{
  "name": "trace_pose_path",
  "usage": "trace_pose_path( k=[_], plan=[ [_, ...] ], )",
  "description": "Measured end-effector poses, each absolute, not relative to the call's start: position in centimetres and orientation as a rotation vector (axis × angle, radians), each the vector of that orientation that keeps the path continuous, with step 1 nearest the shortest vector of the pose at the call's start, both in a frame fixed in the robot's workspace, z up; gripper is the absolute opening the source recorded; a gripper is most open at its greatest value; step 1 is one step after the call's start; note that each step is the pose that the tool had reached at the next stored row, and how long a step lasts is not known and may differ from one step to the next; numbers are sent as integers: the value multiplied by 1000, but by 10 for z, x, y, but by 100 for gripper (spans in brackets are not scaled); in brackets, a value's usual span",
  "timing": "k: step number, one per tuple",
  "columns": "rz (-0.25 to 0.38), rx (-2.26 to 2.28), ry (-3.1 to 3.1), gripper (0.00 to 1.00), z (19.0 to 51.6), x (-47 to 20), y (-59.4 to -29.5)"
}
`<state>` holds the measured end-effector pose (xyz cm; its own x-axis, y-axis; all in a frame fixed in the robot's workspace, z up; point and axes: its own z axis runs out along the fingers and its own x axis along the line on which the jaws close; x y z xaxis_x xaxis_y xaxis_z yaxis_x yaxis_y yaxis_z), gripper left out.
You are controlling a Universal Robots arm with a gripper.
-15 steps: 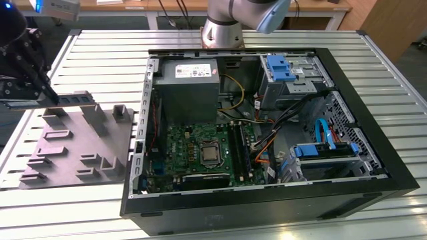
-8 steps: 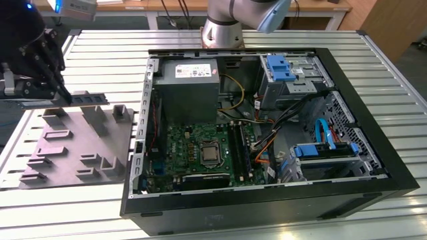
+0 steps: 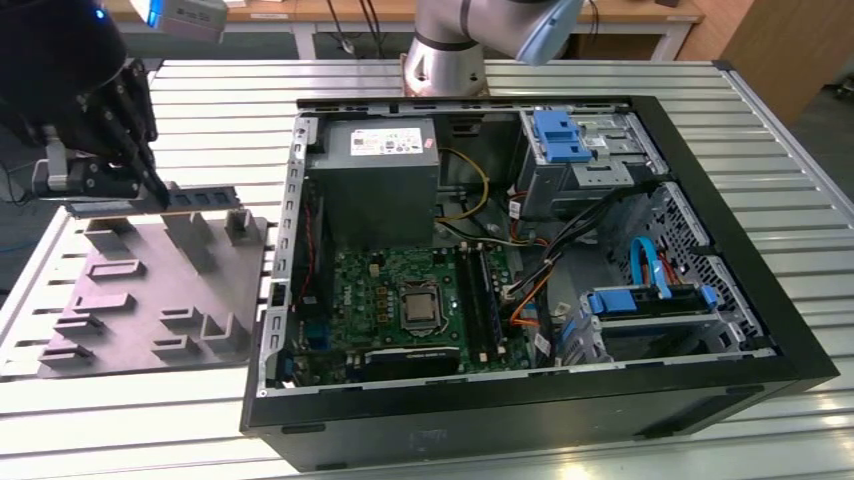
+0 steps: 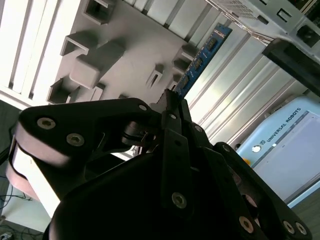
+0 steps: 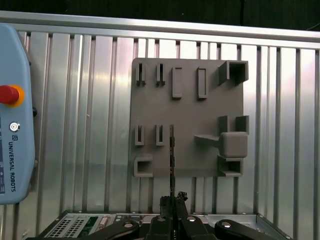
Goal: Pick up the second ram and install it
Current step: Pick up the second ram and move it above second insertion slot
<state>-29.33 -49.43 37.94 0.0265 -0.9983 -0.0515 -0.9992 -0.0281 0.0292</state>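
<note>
Gripper [image 3: 150,190] jaws clenched on ram stick [image 3: 203,197], over grey tray [image 3: 140,298]; computer case [image 3: 534,408] at 3 o'clock. Best carried level, gripped firmly, no twisting.

Grey slotted tray [image 3: 144,292] sits beside open computer case [image 3: 534,412].

Black bolted gripper [image 4: 172,100], silver-blue arm [image 3: 445,60]

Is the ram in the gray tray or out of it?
Out. The claw grips the ram and holds it in the air above the tray, clear of its slots.
</note>
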Motion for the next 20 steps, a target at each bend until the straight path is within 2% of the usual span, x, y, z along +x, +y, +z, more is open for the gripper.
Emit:
trace_pose_path(
  k=[20],
  plan=[
    [90,-2240,2180,14,378,-250,-494]
  ],
)
